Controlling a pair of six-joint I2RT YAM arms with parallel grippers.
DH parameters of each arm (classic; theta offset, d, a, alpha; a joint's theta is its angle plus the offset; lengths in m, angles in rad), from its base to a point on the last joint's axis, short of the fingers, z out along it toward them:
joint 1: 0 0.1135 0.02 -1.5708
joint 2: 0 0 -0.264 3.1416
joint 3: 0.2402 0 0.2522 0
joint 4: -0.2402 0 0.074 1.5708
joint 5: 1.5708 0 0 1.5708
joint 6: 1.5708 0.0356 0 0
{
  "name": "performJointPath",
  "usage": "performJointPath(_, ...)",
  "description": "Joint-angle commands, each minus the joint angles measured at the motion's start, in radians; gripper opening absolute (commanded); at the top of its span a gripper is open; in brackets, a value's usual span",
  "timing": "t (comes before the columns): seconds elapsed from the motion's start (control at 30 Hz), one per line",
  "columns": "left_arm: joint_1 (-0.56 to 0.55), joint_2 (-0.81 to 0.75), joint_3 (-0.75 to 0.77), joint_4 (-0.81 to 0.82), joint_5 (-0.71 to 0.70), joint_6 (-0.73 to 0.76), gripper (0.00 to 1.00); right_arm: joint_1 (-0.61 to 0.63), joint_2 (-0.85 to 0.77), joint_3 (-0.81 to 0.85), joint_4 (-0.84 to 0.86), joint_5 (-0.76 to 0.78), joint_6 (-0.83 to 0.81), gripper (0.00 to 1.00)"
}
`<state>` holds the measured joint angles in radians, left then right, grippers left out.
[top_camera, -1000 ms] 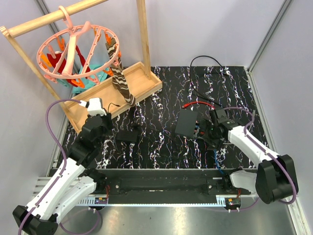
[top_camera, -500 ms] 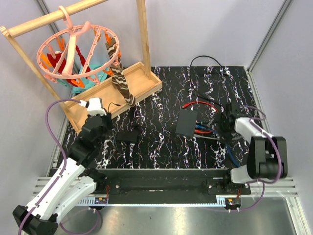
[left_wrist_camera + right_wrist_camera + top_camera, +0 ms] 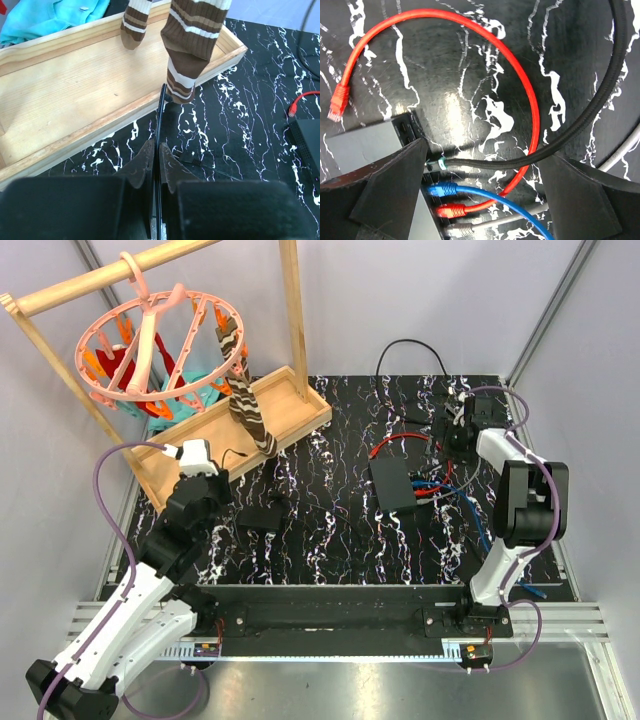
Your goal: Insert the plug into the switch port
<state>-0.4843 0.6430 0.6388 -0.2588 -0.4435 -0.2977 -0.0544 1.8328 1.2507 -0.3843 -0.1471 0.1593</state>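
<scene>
At far left a wooden rack (image 3: 60,295) is seen, with a pink peg hanger (image 3: 150,350) hung from its bar and a brown striped sock (image 3: 245,405) dangling over the wooden tray (image 3: 290,415). The left gripper (image 3: 156,147) is held just off the tray's near edge, its fingers pinched narrowly on a thin black cord (image 3: 162,105). A chunky black adapter block (image 3: 264,517) is laid on the marbled table (image 3: 330,550) just right of that arm.

Further right lies the flat black switch box (image 3: 392,485), with the switch port (image 3: 404,131) row along its right edge. A black braided cable (image 3: 510,162), a blue plug (image 3: 442,190), a seated red plug (image 3: 451,211) and a grey plug (image 3: 462,230) are already lodged there, so the approach is crowded. The loose red plug (image 3: 337,106) is laid just beyond the box's far edge, at the end of a red cable (image 3: 530,100) loop. The right gripper (image 3: 482,160) is spread wide above this tangle, with nothing held.

Compared with a second earlier, the right arm has been swung from the box's near right side out towards the far side, the box has been turned slightly, and the black cable's loop has been pushed farther back. The left arm is unchanged.
</scene>
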Motion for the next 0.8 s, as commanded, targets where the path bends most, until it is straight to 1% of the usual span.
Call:
performJointPath(0.0, 0.004, -0.008, -0.010, 0.084, 0.078, 0.026, 0.07, -0.001, -0.042, 0.036, 0.010, -0.063, -0.090, 1.00)
performJointPath(0.07, 0.004, 0.000, -0.013, 0.107, 0.117, 0.043, 0.07, 0.011, -0.118, -0.002, 0.012, -0.059, -0.043, 1.00)
performJointPath(0.13, 0.004, 0.009, -0.019, 0.136, 0.204, 0.066, 0.08, 0.040, -0.205, -0.034, 0.027, -0.072, -0.001, 1.00)
performJointPath(0.17, 0.004, 0.012, -0.024, 0.151, 0.242, 0.074, 0.08, 0.048, -0.231, -0.068, 0.044, -0.101, 0.044, 1.00)
performJointPath(0.2, 0.004, 0.018, -0.028, 0.165, 0.323, 0.081, 0.08, 0.051, -0.257, -0.085, 0.056, -0.123, 0.069, 1.00)
performJointPath(0.23, 0.004, 0.029, -0.031, 0.197, 0.368, 0.098, 0.09, 0.092, -0.301, -0.100, 0.070, -0.138, 0.095, 1.00)
performJointPath(0.27, 0.004, 0.036, -0.036, 0.213, 0.411, 0.101, 0.09, 0.131, -0.320, -0.131, 0.094, -0.160, 0.155, 1.00)
performJointPath(0.3, 0.004, 0.044, -0.037, 0.226, 0.490, 0.103, 0.09, 0.155, -0.339, -0.146, 0.113, -0.173, 0.187, 1.00)
performJointPath(0.33, 0.006, 0.061, -0.039, 0.255, 0.523, 0.101, 0.09, 0.175, -0.368, -0.163, 0.133, -0.189, 0.222, 1.00)
performJointPath(0.37, 0.004, 0.070, -0.042, 0.256, 0.552, 0.100, 0.09, 0.210, -0.382, -0.195, 0.178, -0.209, 0.311, 1.00)
performJointPath(0.4, 0.003, 0.087, -0.042, 0.289, 0.604, 0.098, 0.09, 0.224, -0.394, -0.217, 0.214, -0.224, 0.365, 1.00)
performJointPath(0.43, 0.003, 0.098, -0.044, 0.318, 0.623, 0.092, 0.09, 0.237, -0.417, -0.243, 0.257, -0.247, 0.422, 1.00)
performJointPath(0.47, 0.003, 0.107, -0.044, 0.332, 0.661, 0.089, 0.09, 0.254, -0.425, -0.288, 0.344, -0.276, 0.538, 0.99)
performJointPath(0.5, 0.001, 0.127, -0.042, 0.345, 0.675, 0.086, 0.09, 0.283, -0.431, -0.310, 0.375, -0.281, 0.596, 0.99)
performJointPath(0.53, 0.001, 0.138, -0.039, 0.372, 0.689, 0.075, 0.09, 0.300, -0.437, -0.351, 0.469, -0.285, 0.712, 0.99)
performJointPath(0.67, -0.022, 0.194, -0.015, 0.418, 0.726, 0.055, 0.09, 0.378, -0.428, -0.428, 0.645, -0.299, 0.929, 0.98)
performJointPath(0.73, -0.030, 0.231, 0.001, 0.421, 0.736, 0.052, 0.09, 0.409, -0.397, -0.444, 0.750, -0.322, 0.970, 0.97)
performJointPath(0.77, -0.037, 0.244, 0.019, 0.424, 0.750, 0.051, 0.09, 0.415, -0.377, -0.439, 0.763, -0.338, 0.974, 0.97)
